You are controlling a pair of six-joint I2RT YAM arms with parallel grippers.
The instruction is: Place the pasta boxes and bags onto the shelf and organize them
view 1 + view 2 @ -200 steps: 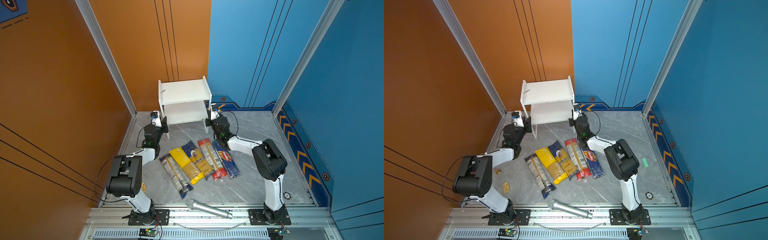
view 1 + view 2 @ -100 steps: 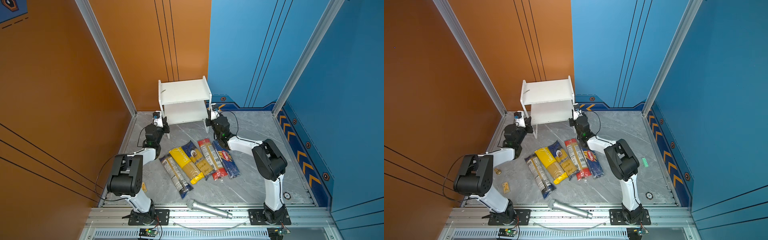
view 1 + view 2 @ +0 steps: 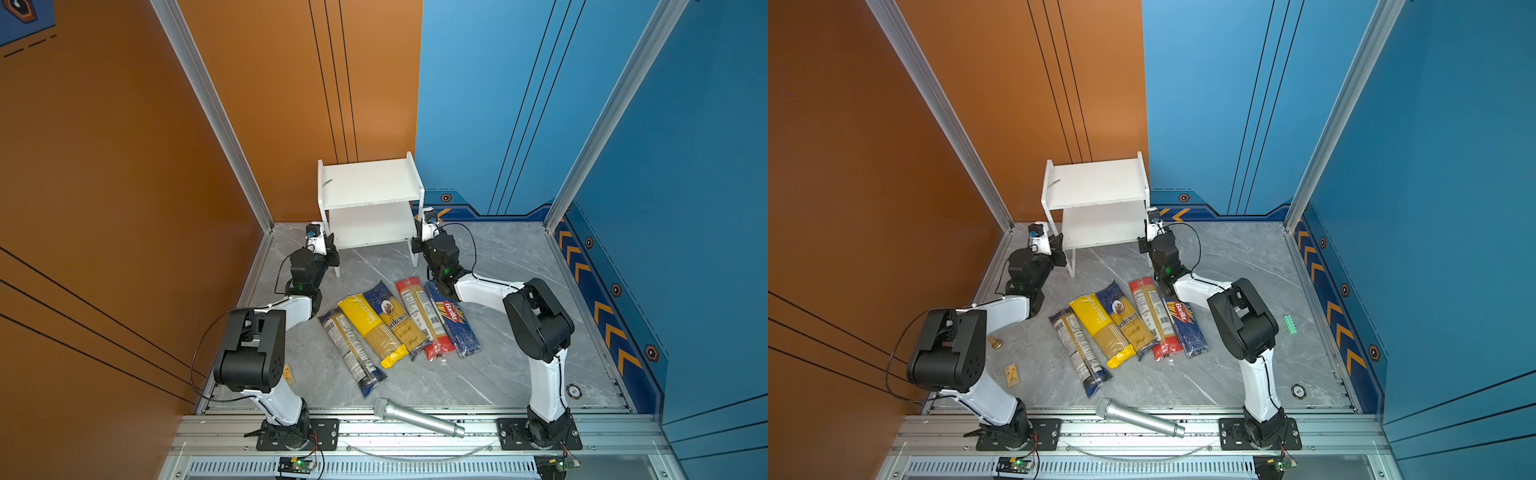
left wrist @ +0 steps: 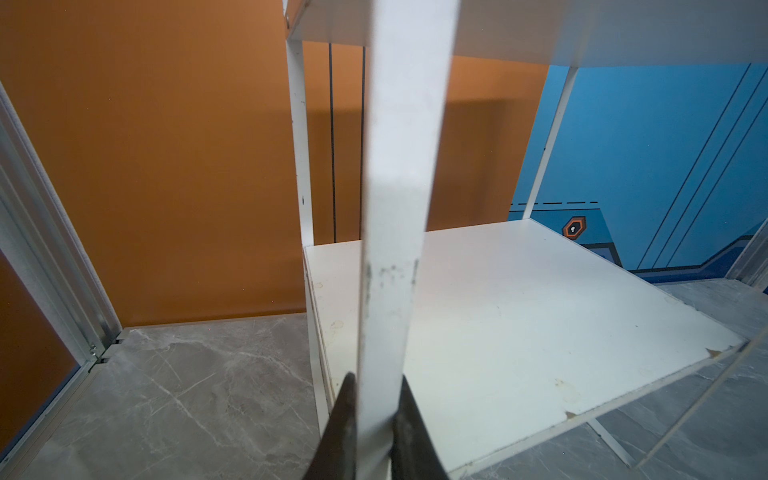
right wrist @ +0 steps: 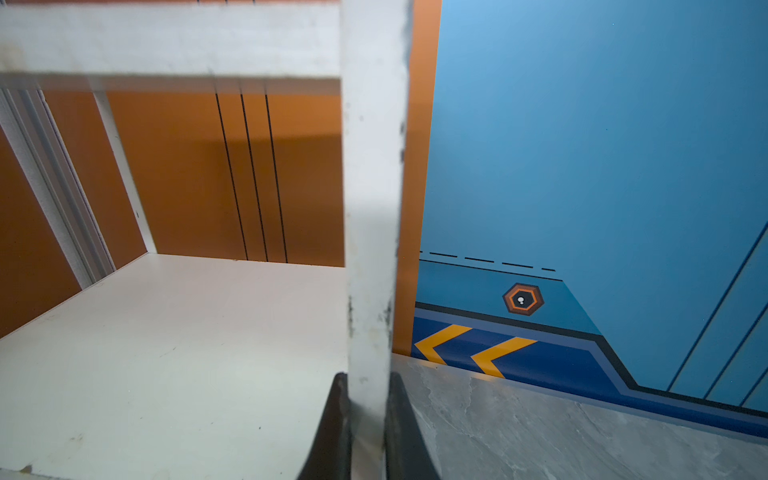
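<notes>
The white two-tier shelf (image 3: 370, 187) (image 3: 1096, 187) stands against the back wall with both boards bare. My left gripper (image 3: 332, 254) (image 4: 376, 378) is shut on its front left leg (image 4: 399, 166). My right gripper (image 3: 415, 245) (image 5: 365, 376) is shut on the front right leg (image 5: 374, 166). The pasta packs lie side by side on the floor between the arms: a clear one with dark-blue ends (image 3: 351, 351), a yellow one (image 3: 372, 330), the dark-blue Ankara (image 3: 392, 318), a red-ended one (image 3: 419, 318) and the Barilla (image 3: 453, 318).
A silver microphone (image 3: 417, 417) lies on the front rail. Small bits sit on the marble floor: a brass piece (image 3: 995, 342), a yellow card (image 3: 1012, 374), a green strip (image 3: 1290, 324) and a round token (image 3: 573, 390). Orange and blue walls close in behind the shelf.
My left gripper has shut on the shelf's front left leg. The right gripper has kept its grip on the other leg. The packs lie as before.
</notes>
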